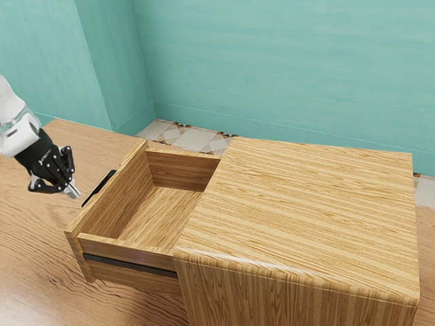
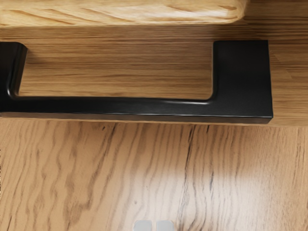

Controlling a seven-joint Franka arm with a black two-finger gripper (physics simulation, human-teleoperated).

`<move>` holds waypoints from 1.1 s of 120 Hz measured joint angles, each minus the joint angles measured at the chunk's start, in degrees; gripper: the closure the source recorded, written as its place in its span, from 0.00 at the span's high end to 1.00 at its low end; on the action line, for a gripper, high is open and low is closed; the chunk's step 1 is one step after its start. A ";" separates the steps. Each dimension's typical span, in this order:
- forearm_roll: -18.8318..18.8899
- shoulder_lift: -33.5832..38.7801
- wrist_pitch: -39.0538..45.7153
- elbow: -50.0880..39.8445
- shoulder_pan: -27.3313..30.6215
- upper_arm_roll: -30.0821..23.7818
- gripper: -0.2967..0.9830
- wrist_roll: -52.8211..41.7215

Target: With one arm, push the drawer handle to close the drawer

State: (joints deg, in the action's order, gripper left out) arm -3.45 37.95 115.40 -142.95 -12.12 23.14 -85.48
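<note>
My claw (image 1: 73,191), fingertips pressed together, hangs near the handle (image 2: 115,107), under the front edge of the drawer (image 1: 129,250); rigid, likely smooth-sliding, best pushed mid-bar.

The wooden table (image 1: 30,258) is light brown, with wavy darker lines in its grain; in the wrist view there is also a pale shine on it. Beyond the table stands a blue-green wall (image 1: 272,61), which makes corners toward the exterior view's left. Along its foot goes a band (image 1: 177,112) of similar colour. Below this, the floor (image 1: 194,136) has pale tiles with small brown and dark pieces.
</note>
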 joint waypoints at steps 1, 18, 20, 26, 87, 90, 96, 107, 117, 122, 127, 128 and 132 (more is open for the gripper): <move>-0.01 -0.04 0.03 0.04 -0.11 -0.03 0.16 0.01; -0.48 -0.49 0.43 1.10 -1.44 -0.47 0.15 0.14; -0.54 -0.66 0.49 1.21 -1.51 -0.49 0.15 0.16; -0.76 -1.14 0.73 1.39 -1.69 -0.61 0.15 0.20; -4.93 -4.92 3.13 2.24 -2.37 -4.67 0.15 0.55; -5.08 -5.12 3.25 2.28 -2.37 -4.79 0.15 0.56; -5.31 -5.56 3.54 2.34 -2.38 -5.08 0.15 0.58; -5.90 -6.27 3.95 2.49 -2.39 -5.79 0.15 0.62; -6.53 -6.78 4.38 2.55 -2.33 -6.51 0.15 0.64; -6.77 -6.94 4.56 2.56 -2.31 -6.77 0.15 0.65; -6.98 -7.14 4.71 2.60 -2.30 -7.00 0.15 0.66; -7.04 -7.18 4.73 2.63 -2.29 -7.06 0.15 0.67; -7.29 -7.49 4.82 2.84 -2.32 -7.27 0.15 0.67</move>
State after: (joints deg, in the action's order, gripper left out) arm -10.74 30.46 120.23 -140.11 -14.44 15.87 -84.81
